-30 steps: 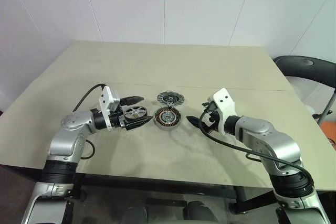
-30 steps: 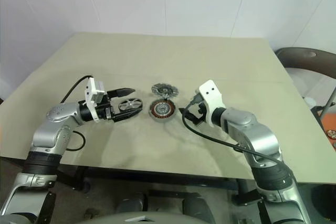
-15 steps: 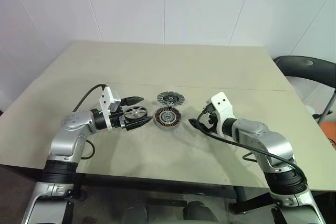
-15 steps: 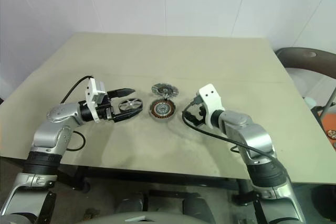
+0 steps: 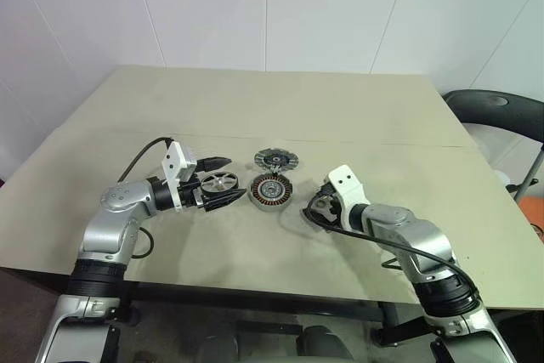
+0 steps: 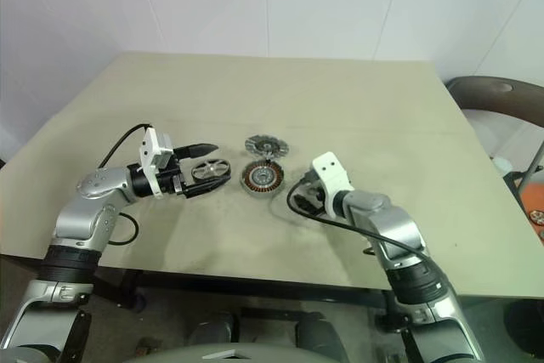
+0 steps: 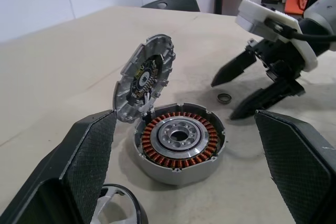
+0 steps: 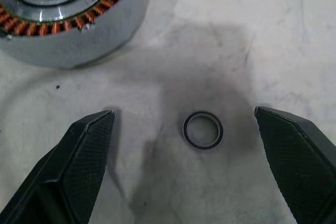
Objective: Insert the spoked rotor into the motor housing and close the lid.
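From my head view, my left hand (image 5: 223, 182) is spread wide around the flat silver spoked rotor (image 5: 220, 182) on the beige bench (image 5: 340, 116). Left wrist: the copper-wound round motor housing (image 7: 178, 141) lies flat, with the segmented grey metal lid (image 7: 143, 80) tilted against it. Right wrist: my right hand (image 8: 189, 129) gapes empty over a small dark ring (image 8: 202, 130).

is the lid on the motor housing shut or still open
Open. In the left wrist view the lid stands tilted up at the rim of the motor housing, leaving the copper windings and silver centre uncovered.
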Available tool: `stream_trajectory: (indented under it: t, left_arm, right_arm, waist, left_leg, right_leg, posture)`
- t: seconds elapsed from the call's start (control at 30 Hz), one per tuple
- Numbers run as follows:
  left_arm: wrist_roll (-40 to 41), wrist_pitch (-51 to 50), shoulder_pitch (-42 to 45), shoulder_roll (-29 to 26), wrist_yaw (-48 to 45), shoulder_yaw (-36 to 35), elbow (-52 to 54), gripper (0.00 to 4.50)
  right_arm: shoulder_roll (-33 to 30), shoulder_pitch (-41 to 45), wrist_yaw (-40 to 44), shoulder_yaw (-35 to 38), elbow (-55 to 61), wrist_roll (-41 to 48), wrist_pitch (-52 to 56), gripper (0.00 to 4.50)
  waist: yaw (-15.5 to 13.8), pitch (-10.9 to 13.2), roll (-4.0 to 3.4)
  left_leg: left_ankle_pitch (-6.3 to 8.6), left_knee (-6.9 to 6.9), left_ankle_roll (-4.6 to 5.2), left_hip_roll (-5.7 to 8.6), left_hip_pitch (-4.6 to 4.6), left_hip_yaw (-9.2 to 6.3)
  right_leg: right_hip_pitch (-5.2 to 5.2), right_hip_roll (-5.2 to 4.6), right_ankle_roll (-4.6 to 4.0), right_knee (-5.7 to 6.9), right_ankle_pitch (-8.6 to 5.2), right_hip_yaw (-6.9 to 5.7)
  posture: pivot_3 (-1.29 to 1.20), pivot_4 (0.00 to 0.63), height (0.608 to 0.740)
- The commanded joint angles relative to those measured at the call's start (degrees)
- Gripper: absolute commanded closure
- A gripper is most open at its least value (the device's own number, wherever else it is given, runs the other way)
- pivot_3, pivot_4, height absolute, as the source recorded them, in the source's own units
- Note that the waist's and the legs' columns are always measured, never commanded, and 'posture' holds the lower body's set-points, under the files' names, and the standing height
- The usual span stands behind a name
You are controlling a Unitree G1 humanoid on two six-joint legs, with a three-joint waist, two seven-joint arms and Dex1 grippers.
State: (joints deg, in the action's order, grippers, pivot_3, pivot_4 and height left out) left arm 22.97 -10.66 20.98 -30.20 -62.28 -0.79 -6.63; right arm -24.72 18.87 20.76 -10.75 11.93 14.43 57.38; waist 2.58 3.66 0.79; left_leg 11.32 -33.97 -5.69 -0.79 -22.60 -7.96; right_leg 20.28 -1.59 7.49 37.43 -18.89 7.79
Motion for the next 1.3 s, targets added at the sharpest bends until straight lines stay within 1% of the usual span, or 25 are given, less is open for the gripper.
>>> stream_trajectory:
  t: [0.03, 0.07, 0.17, 0.33, 0.4, 0.47, 0.6, 0.73, 0.83, 1.0, 1.1, 1.3]
  left_arm:
    - [-0.3, 1.6, 1.9, -0.4, 0.4, -0.9, 0.4, 0.02]
    - [-0.3, 1.7, 2.0, -0.4, 0.5, -0.9, 0.3, 0.02]
    - [-0.7, 2.2, 2.2, -0.4, 0.9, -0.8, 0.0, 0.00]
    - [-1.2, 2.9, 2.3, -0.2, 1.4, -0.7, -0.3, 0.00]
    - [-1.7, 3.3, 2.3, -0.3, 1.5, -0.5, -0.7, 0.00]
    - [-1.9, 3.6, 2.2, -0.3, 1.5, -0.5, -0.8, 0.00]
    - [-1.6, 3.3, 1.9, -0.6, 1.5, -0.8, -0.8, 0.00]
    - [-0.6, 1.8, 1.3, -1.0, 1.2, -1.4, -0.6, 0.00]
    - [-0.5, 1.6, 1.1, -1.2, 1.1, -1.4, -0.5, 0.00]
    - [-0.4, 1.2, 1.0, -1.3, 1.1, -1.3, -0.2, 0.00]
    - [-0.2, 0.6, 0.9, -1.4, 0.8, -1.2, 0.0, 0.00]
    - [0.0, -0.2, 0.4, -2.1, 0.3, -1.5, 0.4, 0.00]
  right_arm:
    - [-0.7, 0.2, 0.8, 1.1, 0.6, -0.4, -0.6, 0.02]
    - [-0.8, 0.2, 1.0, 1.2, 0.6, -0.4, -0.7, 0.02]
    - [-1.7, -0.2, 1.8, 1.7, 0.8, -0.4, -0.9, 0.61]
    - [-2.4, -0.5, 2.6, 2.3, 1.2, -0.5, -1.0, 2.28]
    - [-2.4, -0.4, 2.7, 2.3, 1.2, -0.5, -1.0, 3.04]
    - [-2.4, -0.3, 2.7, 2.3, 1.2, -0.6, -1.0, 3.65]
    - [-0.6, 0.5, 2.3, 3.7, 1.2, 0.1, -2.6, 3.68]
    - [4.5, 3.3, 3.5, 8.2, 4.0, 5.4, -3.7, 3.68]
    - [5.7, 4.8, 3.8, 8.7, 4.7, 6.6, -3.0, 3.68]
    - [6.3, 8.1, 3.9, 4.5, 3.9, 5.9, -1.7, 3.68]
    - [6.9, 10.1, 3.4, 1.1, 1.2, 3.8, -2.3, 3.68]
    - [9.4, 14.4, 3.2, -3.1, -4.6, 1.4, -2.4, 3.68]
  waist:
    - [0.0, 0.0, 0.00]
    - [0.0, 0.0, 0.00]
    - [0.0, 0.0, 0.00]
    - [0.0, 0.0, 0.00]
    - [0.0, 0.0, 0.00]
    - [0.0, 0.0, 0.00]
    - [0.0, 0.0, 0.00]
    - [0.3, 0.0, -0.01]
    - [0.4, 0.0, -0.02]
    - [0.1, 0.0, -0.02]
    - [0.3, 0.0, -0.02]
    - [0.5, 0.0, -0.03]
  left_leg:
    - [0.00, 0.00, 0.00, 0.00, 0.00, 0.00]
    - [0.00, 0.00, 0.00, 0.00, 0.00, 0.00]
    - [0.00, 0.00, 0.00, 0.00, 0.00, 0.00]
    - [0.00, -0.02, 0.00, 0.00, 0.00, 0.00]
    - [0.00, -0.02, 0.00, 0.00, 0.01, 0.00]
    - [0.00, -0.02, 0.00, 0.00, 0.01, 0.00]
    - [0.00, -0.02, 0.00, 0.00, 0.00, 0.00]
    - [0.00, 0.01, 0.00, 0.00, 0.00, 0.00]
    - [0.00, 0.04, 0.00, -0.01, 0.00, 0.00]
    - [0.00, 0.07, 0.00, -0.01, -0.01, -0.01]
    - [0.00, 0.07, 0.00, -0.01, 0.00, 0.00]
    - [0.00, 0.09, 0.00, -0.02, -0.02, 0.00]
  right_leg:
    - [0.00, 0.00, 0.00, 0.00, 0.00, 0.00]
    - [0.00, 0.00, 0.00, 0.00, 0.00, 0.00]
    - [-0.01, 0.00, 0.00, -0.01, 0.00, 0.00]
    - [-0.03, 0.00, 0.00, -0.02, 0.00, 0.00]
    - [-0.03, 0.00, -0.01, -0.02, -0.01, 0.00]
    - [-0.02, 0.00, 0.00, -0.02, -0.01, 0.00]
    - [-0.03, 0.00, 0.00, -0.04, 0.00, 0.00]
    - [0.00, 0.01, 0.08, -0.03, 0.04, 0.00]
    - [0.01, 0.01, 0.12, -0.02, 0.06, 0.00]
    - [0.02, 0.01, 0.11, -0.04, 0.06, 0.00]
    - [0.03, 0.01, 0.10, -0.03, 0.06, 0.00]
    - [0.05, 0.01, 0.11, -0.03, 0.07, 0.00]
  posture:
    - [0.00, 0.000, 0.740]
    - [0.00, 0.000, 0.740]
    - [0.00, 0.000, 0.740]
    - [0.00, 0.000, 0.740]
    - [0.00, 0.000, 0.740]
    - [0.00, 0.000, 0.740]
    - [0.00, 0.000, 0.740]
    - [0.00, 0.000, 0.740]
    - [0.00, 0.000, 0.740]
    - [0.00, 0.000, 0.740]
    - [0.00, 0.000, 0.740]
    - [0.00, 0.000, 0.740]
